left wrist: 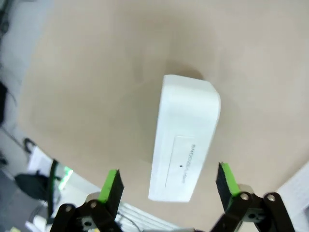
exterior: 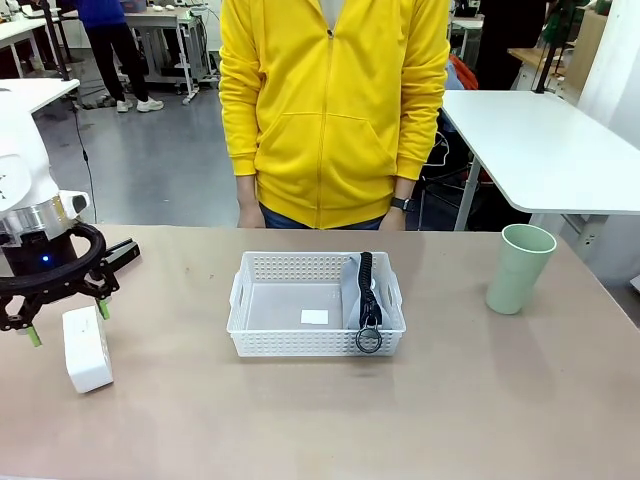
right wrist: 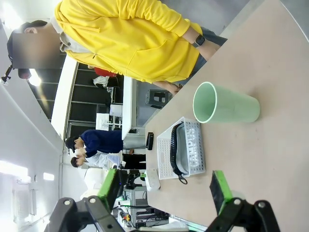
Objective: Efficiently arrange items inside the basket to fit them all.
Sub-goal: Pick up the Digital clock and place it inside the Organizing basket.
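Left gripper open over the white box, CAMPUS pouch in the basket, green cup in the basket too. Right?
Not quite. The green cup is not in the basket. The front view shows it standing upright on the table, apart from the basket on the robot's right. The rest holds: the left gripper is open over the white box, and the CAMPUS pouch is in the basket.

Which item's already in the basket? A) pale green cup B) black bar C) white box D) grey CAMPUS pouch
D: the grey CAMPUS pouch stands on edge at the right end of the basket; the cup and white box sit on the table outside it.
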`<action>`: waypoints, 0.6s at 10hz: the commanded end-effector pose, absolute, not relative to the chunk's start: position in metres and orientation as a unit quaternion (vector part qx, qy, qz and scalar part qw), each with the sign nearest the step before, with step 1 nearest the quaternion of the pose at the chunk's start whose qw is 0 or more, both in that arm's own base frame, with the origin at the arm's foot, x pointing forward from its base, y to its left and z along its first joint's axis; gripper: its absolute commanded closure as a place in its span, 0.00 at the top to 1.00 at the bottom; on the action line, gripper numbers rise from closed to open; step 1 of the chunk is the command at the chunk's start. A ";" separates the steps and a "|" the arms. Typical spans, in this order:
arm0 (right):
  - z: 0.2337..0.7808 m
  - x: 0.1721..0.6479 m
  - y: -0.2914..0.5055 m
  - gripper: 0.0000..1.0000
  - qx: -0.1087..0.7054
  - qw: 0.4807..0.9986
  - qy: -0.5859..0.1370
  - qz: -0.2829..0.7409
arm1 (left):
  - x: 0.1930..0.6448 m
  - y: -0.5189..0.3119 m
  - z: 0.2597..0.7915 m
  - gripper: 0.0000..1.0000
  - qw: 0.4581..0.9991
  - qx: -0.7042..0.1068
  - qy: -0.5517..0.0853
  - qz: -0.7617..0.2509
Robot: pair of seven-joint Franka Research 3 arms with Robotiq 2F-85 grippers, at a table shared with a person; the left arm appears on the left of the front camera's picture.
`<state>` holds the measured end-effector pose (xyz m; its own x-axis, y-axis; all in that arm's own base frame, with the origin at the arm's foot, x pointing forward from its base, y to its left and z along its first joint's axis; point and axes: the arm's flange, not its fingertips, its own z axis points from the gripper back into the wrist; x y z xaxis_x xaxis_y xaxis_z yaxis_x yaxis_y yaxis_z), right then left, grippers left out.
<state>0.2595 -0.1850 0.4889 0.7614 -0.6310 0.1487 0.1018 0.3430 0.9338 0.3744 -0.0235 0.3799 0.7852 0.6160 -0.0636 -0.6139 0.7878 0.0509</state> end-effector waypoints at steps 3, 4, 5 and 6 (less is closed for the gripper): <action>0.490 0.263 -0.185 1.00 0.528 0.775 -0.266 -0.225 | 0.386 -0.011 0.365 1.00 0.973 -0.047 0.044 0.223; 0.490 0.263 -0.185 1.00 0.528 0.775 -0.266 -0.225 | 0.386 -0.010 0.362 1.00 0.969 -0.048 0.056 0.235; 0.490 0.263 -0.185 1.00 0.528 0.775 -0.266 -0.225 | 0.385 -0.012 0.355 1.00 0.969 -0.039 0.064 0.237; 0.490 0.263 -0.185 1.00 0.528 0.775 -0.266 -0.225 | 0.385 -0.017 0.348 1.00 0.966 -0.036 0.071 0.247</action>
<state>0.2595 -0.1850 0.4889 0.7614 -0.6310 0.1488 0.1015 0.3427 0.9339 0.3854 -0.0112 0.3515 0.8835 0.4497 -0.1311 -0.4580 0.8881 -0.0399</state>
